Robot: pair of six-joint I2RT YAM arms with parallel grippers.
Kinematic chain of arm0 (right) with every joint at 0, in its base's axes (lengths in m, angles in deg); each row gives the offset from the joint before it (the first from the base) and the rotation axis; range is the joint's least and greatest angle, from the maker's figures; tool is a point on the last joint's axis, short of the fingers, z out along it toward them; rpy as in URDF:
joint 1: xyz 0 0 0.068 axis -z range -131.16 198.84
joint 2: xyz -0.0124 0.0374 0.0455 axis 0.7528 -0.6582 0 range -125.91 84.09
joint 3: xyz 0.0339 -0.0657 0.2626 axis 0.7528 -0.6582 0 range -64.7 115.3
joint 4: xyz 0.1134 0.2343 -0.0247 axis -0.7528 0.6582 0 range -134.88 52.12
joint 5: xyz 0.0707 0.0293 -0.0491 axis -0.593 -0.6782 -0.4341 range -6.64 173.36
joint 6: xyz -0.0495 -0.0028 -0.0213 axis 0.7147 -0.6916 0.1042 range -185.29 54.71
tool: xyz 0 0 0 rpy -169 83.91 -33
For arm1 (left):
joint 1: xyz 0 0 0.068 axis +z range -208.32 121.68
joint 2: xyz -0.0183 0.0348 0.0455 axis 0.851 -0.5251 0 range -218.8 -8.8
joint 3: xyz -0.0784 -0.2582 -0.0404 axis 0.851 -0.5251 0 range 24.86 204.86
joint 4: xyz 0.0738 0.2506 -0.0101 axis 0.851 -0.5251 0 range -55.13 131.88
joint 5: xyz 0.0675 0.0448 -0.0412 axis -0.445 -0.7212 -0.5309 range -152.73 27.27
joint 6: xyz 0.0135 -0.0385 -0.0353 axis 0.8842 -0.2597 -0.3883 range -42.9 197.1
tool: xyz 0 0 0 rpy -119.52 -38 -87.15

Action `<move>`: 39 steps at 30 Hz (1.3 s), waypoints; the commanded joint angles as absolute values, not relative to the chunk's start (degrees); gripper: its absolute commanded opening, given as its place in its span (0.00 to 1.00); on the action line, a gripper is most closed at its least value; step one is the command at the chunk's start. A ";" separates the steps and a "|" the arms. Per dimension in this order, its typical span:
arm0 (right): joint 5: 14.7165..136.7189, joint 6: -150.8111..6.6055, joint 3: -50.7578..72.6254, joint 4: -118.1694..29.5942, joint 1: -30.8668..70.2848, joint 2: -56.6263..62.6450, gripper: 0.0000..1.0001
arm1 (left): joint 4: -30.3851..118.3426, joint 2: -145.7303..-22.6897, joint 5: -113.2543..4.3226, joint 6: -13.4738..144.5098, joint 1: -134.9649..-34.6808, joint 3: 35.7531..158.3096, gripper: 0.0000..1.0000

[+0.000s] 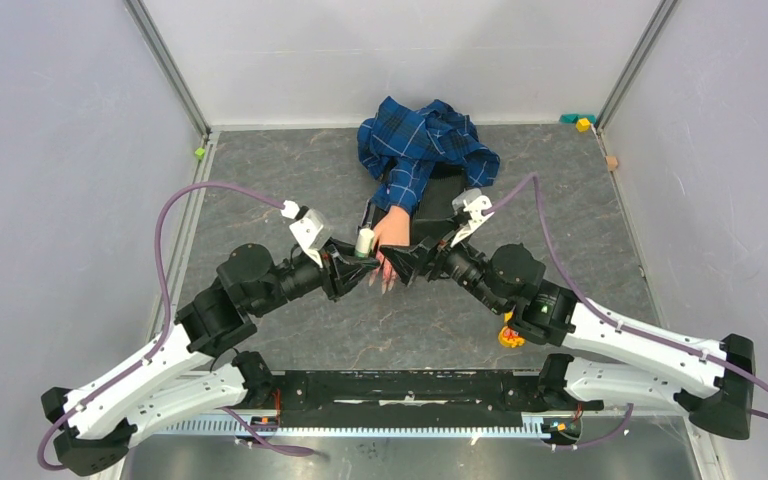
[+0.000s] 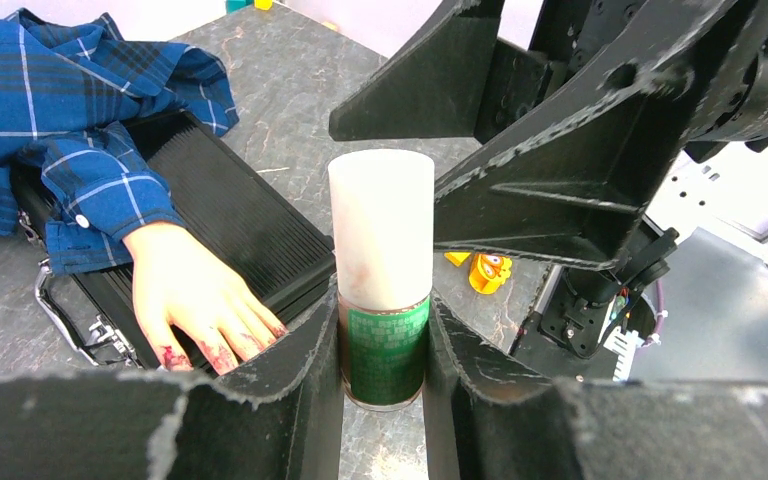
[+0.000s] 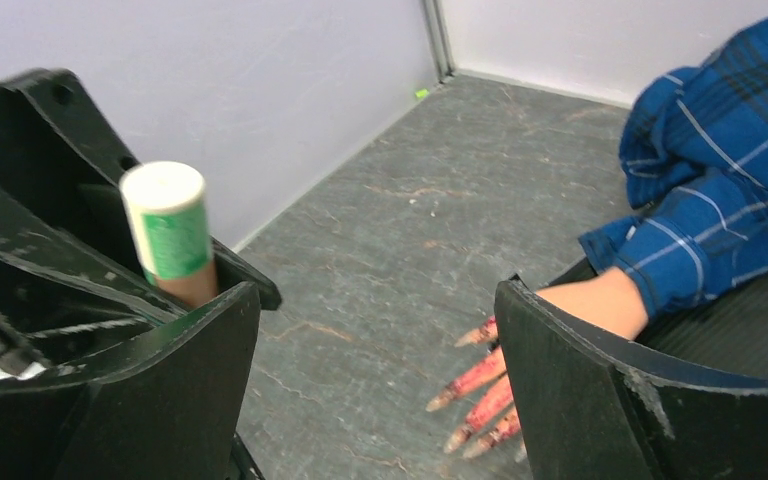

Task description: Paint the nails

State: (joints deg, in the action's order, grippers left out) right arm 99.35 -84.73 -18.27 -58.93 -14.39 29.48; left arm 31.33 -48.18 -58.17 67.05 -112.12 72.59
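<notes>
The left gripper (image 1: pixel 362 262) is clamped on a small white-capped bottle (image 1: pixel 365 241), held upright just left of the mannequin hand (image 1: pixel 393 230). The right gripper (image 1: pixel 407 262) faces it from the right, jaws spread, above the hand's fingers. The nails (image 1: pixel 388 280) point toward the arm bases and are bare tan. A blue plaid sleeve (image 1: pixel 422 145) lies bunched over a black case (image 1: pixel 442 198) on the grey table (image 1: pixel 290 180). A yellow-orange object (image 1: pixel 509 336) sits beside the right arm.
</notes>
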 commanded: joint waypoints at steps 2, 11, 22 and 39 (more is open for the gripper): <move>102.85 -83.49 -19.17 -56.39 -14.18 31.46 0.92 | 34.14 -47.38 -58.68 65.66 -111.85 73.47 0.02; 98.68 -85.96 -17.56 -56.75 -14.18 33.86 0.90 | 32.55 -48.65 -62.47 66.29 -111.72 73.71 0.02; 83.99 -96.24 -14.30 -68.53 -14.18 27.81 0.72 | 30.36 -51.74 -66.70 66.47 -111.74 74.26 0.02; 87.68 -100.43 -12.67 -66.39 -14.17 24.00 0.54 | 30.33 -51.34 -66.80 66.20 -111.76 74.17 0.02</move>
